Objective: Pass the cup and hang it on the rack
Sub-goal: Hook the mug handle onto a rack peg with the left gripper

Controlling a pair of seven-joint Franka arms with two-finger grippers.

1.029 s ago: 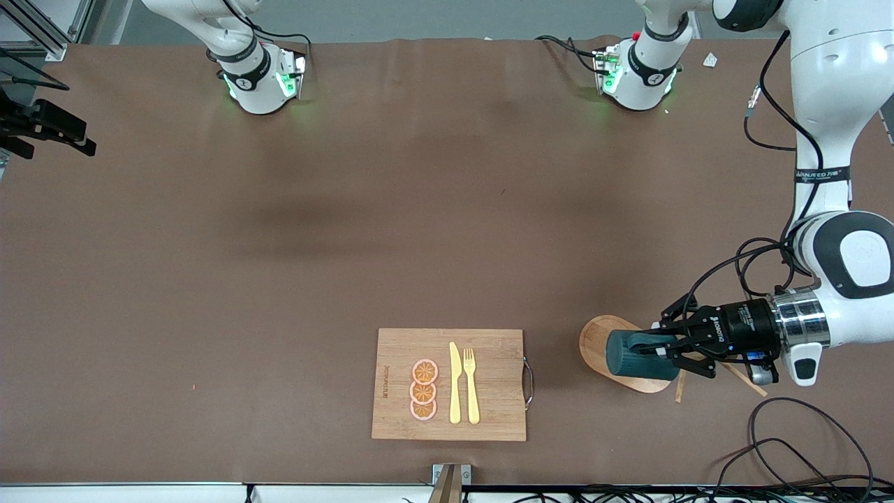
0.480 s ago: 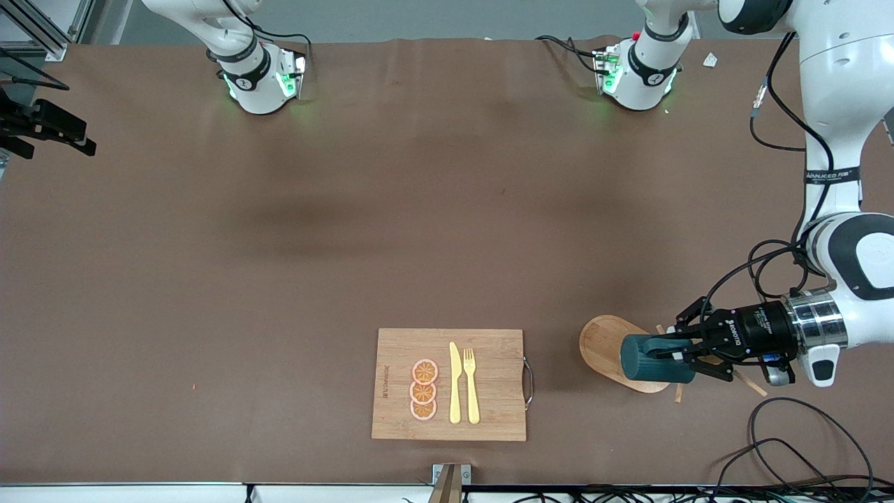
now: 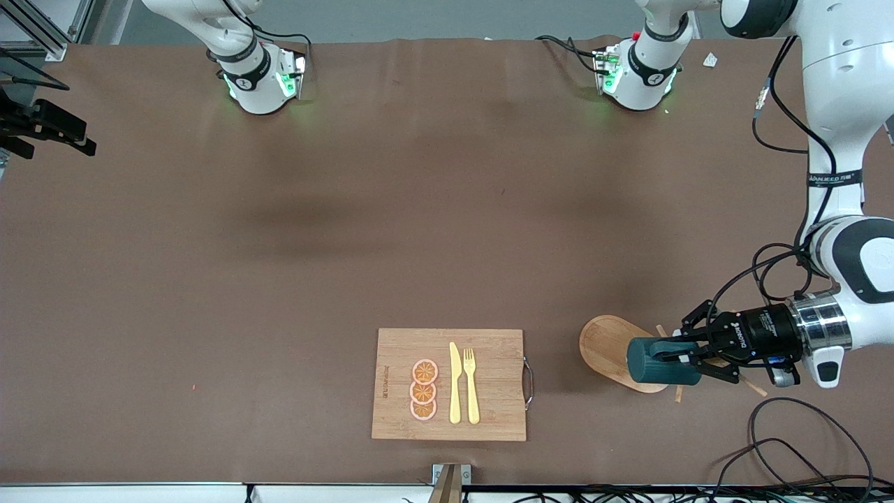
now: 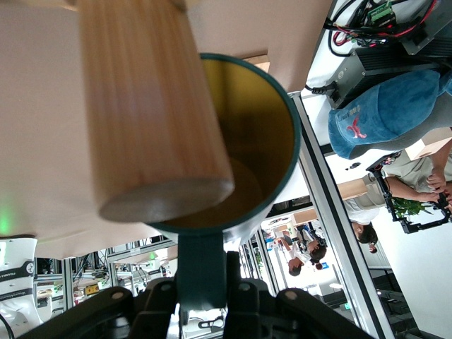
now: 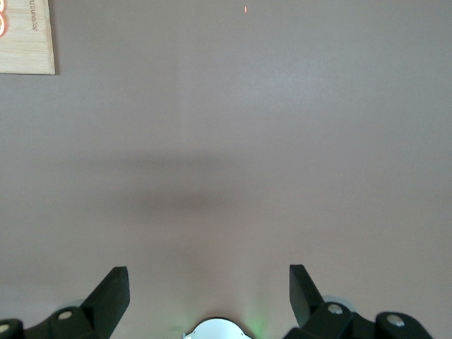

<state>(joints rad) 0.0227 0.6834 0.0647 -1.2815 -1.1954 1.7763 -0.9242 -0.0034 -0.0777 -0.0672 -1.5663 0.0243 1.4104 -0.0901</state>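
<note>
Table: a brown-covered table (image 3: 349, 230) is carrying the whole scene, both arm bases standing along its edge farthest from the front camera.
Left arm: it is reaching down at its own end of the table, forearm lying roughly level.
Cutting board: a rectangular wooden cutting board (image 3: 398, 381) is lying near the front camera, toward the middle of the table, bearing three orange slices (image 3: 424, 390), a yellow knife (image 3: 455, 383) and a yellow fork (image 3: 471, 384).
Rack: the wooden mug tree (image 3: 604, 346) is standing beside the board, toward the left arm's end; its oval base is showing, its post largely hidden under the cup and gripper, thin pegs poking out below them.
Left gripper: the left gripper (image 3: 688, 355) is hovering over the rack, fingers clamped on the cup's handle.
Cup: the dark teal cup (image 3: 656, 365) is being held in the air over the rack's base, on its side.
Key relation: in the left wrist view the rack's post (image 4: 152, 113) is crossing the yellow mouth of the cup (image 4: 247, 141); whether it is touching the rim cannot be told. The handle is sitting at the fingers, so any peg must, by my judgement, meet it there.
Cup's axis: its long axis is running level, in line with the gripper, base pointing toward the cutting board, mouth toward the wrist.
Right gripper: the right gripper (image 5: 209, 286) is waiting over bare table, fingers wide apart and holding nothing.
</note>
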